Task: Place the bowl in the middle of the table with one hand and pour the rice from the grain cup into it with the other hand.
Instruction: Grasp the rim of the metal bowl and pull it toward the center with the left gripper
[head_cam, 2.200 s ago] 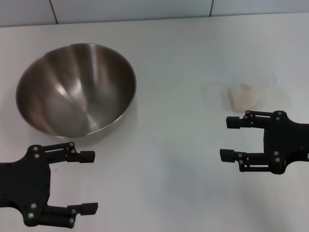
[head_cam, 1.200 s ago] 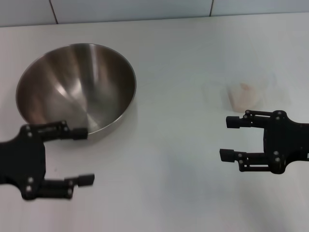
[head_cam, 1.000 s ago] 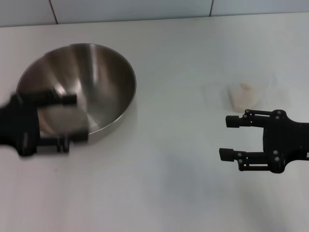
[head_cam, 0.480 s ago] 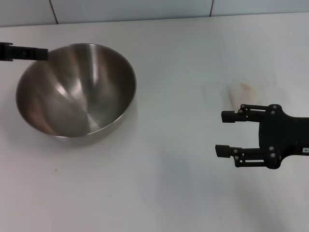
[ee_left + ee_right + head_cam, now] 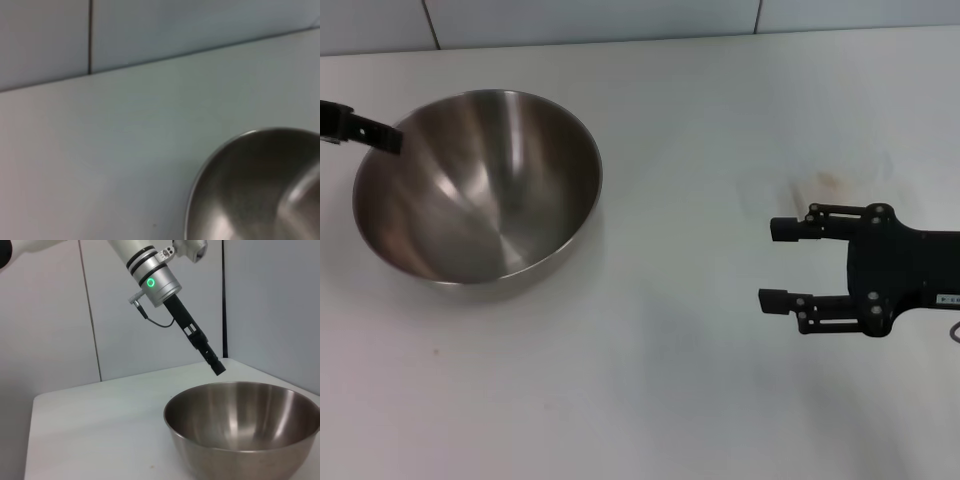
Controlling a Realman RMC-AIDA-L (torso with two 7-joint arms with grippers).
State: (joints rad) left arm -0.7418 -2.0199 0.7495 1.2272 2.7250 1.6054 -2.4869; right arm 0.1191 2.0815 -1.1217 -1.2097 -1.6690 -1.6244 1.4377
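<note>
Two grippers are in our view: our left gripper hangs tilted above the far left rim of the stainless-steel bowl, not touching it, and we cannot tell how its fingers stand. The bowl sits on the left of the white table. Our right gripper, fingers spread and empty, hovers just in front of the faint grain cup, whose rice shows only as a pale smudge.
</note>
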